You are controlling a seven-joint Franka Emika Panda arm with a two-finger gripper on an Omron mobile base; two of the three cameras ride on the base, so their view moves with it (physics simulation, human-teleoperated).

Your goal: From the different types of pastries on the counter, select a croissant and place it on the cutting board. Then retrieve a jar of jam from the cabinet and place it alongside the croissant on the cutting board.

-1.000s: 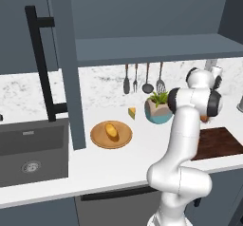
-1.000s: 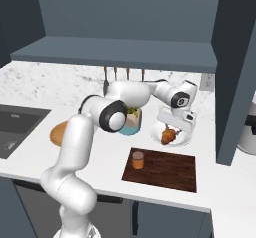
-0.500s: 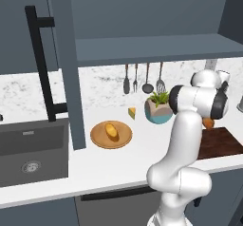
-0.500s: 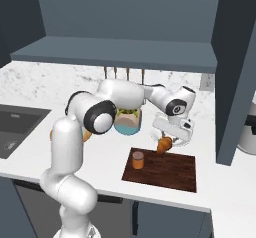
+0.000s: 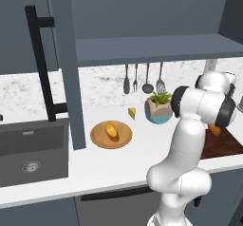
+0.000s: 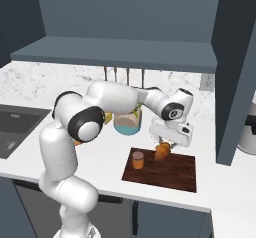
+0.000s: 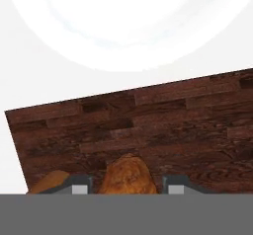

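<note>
Even flat rendered light, soft shadows; hand view glare-washed at top, perhaps slightly blurred.

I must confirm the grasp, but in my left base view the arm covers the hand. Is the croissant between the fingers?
Observer: Yes. In the hand view the croissant sits between the two fingers, which are closed on it.
Operator: Is it over the cutting board?
Observer: Yes. The right base view shows it held low over the cutting board, near the back edge. I cannot tell whether it touches the wood.
Operator: Is anything else on the board?
Observer: The jar of jam stands upright on it, left of the croissant in that view and apart from it.
</note>
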